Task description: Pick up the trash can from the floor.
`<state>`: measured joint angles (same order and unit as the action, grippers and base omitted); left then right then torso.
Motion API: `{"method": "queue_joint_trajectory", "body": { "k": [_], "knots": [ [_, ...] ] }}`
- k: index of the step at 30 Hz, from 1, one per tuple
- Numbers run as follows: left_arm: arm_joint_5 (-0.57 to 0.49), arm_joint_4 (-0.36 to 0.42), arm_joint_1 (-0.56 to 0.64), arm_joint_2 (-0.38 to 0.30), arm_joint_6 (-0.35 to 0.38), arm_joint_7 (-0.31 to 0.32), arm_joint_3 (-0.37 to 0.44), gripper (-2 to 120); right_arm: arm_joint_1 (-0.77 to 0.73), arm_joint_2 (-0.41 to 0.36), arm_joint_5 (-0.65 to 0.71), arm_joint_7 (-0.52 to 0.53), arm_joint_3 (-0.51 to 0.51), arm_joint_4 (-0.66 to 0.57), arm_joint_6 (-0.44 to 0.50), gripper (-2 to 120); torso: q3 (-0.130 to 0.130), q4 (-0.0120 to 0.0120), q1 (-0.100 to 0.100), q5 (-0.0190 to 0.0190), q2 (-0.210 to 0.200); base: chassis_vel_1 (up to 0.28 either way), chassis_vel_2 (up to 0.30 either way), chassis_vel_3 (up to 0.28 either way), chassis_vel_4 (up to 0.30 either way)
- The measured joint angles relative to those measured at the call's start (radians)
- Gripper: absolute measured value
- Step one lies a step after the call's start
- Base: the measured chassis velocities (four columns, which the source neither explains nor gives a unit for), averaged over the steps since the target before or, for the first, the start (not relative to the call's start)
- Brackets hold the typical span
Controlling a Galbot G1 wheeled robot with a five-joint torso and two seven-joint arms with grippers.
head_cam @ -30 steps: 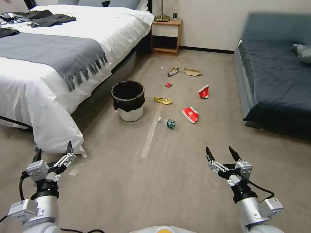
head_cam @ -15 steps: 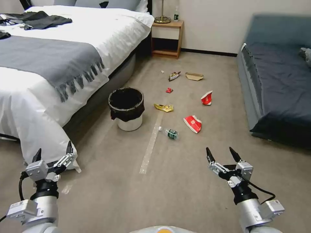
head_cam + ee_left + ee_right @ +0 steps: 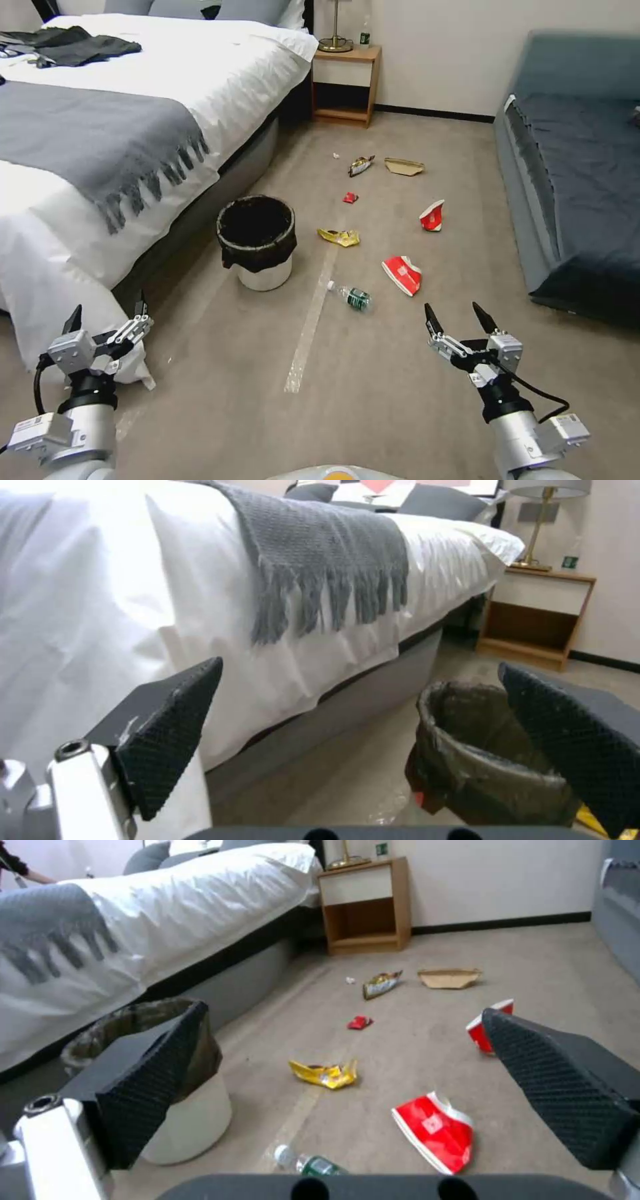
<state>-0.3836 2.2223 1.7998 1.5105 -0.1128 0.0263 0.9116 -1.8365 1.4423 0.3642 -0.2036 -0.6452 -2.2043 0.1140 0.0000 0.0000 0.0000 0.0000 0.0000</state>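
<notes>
While both arms hang low in front of the base, neither is at the bin: the left pincer (image 3: 107, 319) sits beside the drooping corner of the bed (image 3: 80, 220), its fingers spread with nothing between them, and the right pincer (image 3: 461, 317) hovers over bare floor (image 3: 373, 400), likewise spread and empty. A pale tape strip (image 3: 312, 313) runs away from the robot along the carpet. Just past its middle, on the right-hand side, lies a plastic bottle (image 3: 352, 297), and beyond that a crushed red cup (image 3: 403, 274).

The trash can (image 3: 257, 241) stands upright on the floor left of the tape, close to the dark base of the bed, well apart from both pincers. Its black bag is folded over the rim and droops down the white wall. In the left wrist view the trash can (image 3: 480, 760) shows ahead, between that pincer's spread fingers.

Farther on are a yellow wrapper (image 3: 339, 237), a second red cup (image 3: 432, 216), a small red scrap (image 3: 350, 197), a foil packet (image 3: 361, 165) and a flat brown paper piece (image 3: 404, 166), then the nightstand (image 3: 345, 83) by the wall and the sofa (image 3: 573, 180) at right.

As I judge it, the risks are these: a pinch that catches only the loose bag could pull the liner off instead of lifting the bin; a push on the rim could tip the light can; and the left arm could snag the hanging sheet.
</notes>
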Motion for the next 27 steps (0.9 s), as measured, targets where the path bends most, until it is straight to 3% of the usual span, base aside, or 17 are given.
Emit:
{"method": "queue_joint_trajectory", "body": {
  "k": [27],
  "knots": [
    [0.000, -0.011, 0.003, 0.000, -0.007, 0.000, -0.002, 100, 0.000, 0.003, -0.002, -0.007, 0.000, 0.011, 0.009, 100, 0.000, -0.0001, 0.000, -0.0002, 0.000, -0.138, 0.134, 0.139, -0.138]
  ]
}}
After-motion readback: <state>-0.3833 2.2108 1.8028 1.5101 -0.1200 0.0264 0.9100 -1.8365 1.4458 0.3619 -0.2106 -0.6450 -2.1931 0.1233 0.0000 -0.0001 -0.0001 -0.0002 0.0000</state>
